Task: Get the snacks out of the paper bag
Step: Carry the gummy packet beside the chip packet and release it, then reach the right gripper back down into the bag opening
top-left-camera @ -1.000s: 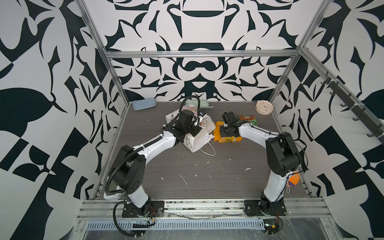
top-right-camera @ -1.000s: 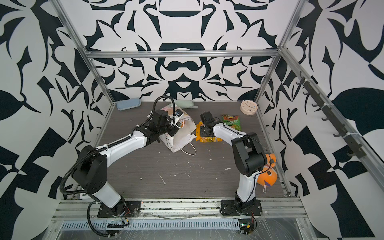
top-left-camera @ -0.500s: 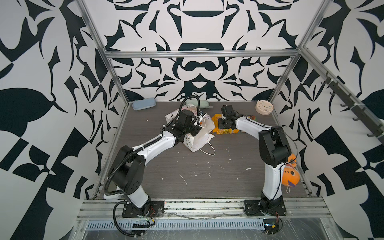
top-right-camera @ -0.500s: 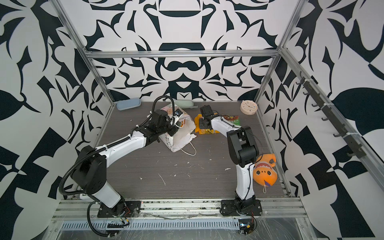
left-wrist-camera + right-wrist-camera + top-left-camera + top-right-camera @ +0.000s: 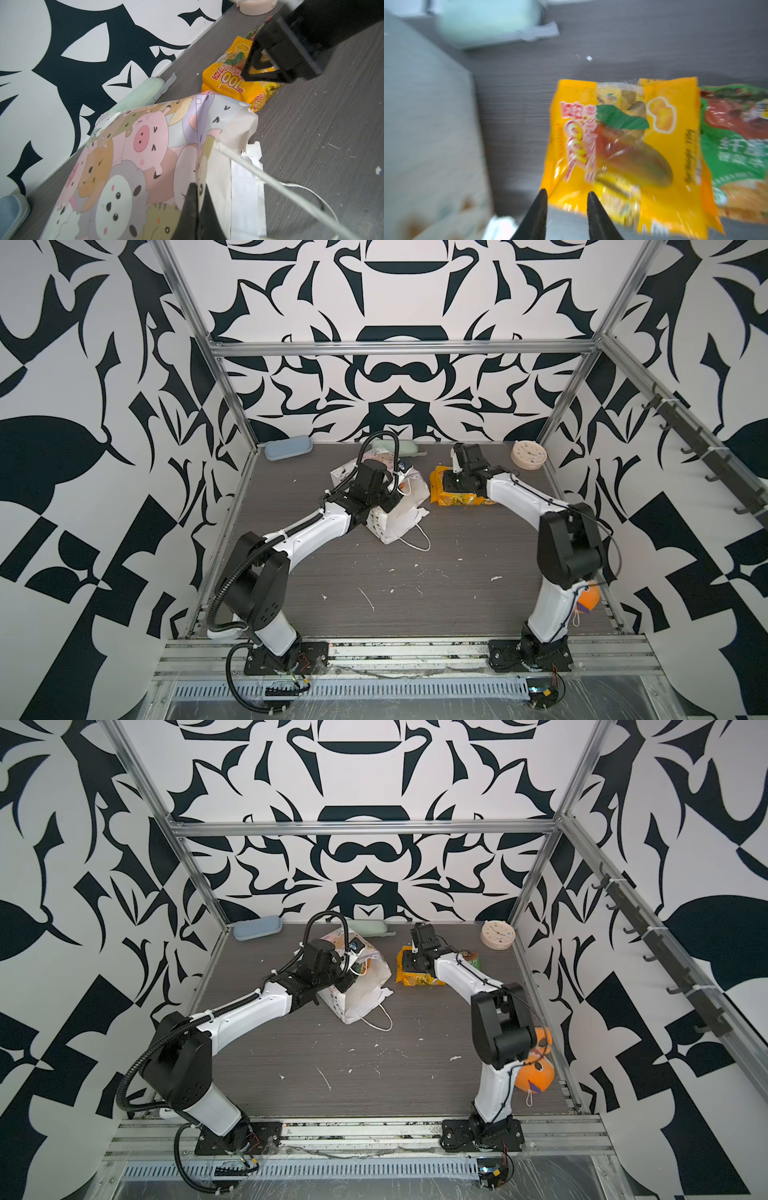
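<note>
While the left jaws are clenched on the wall of the paper bag [image 5: 135, 166], which slumps on its side at the back middle of the tabletop [image 5: 415, 593] with its torn mouth edge turned rightward, the right jaws stand released, parted over one edge of a yellow packet [image 5: 623, 155]. That packet lies outside the bag, a narrow strip of bare tabletop from the mouth, with a green packet [image 5: 737, 155] touching its opposite edge. A cord handle [image 5: 409, 537] trails forward; the middle of the front half carries only white scraps [image 5: 368, 599], leaving broad room.
</note>
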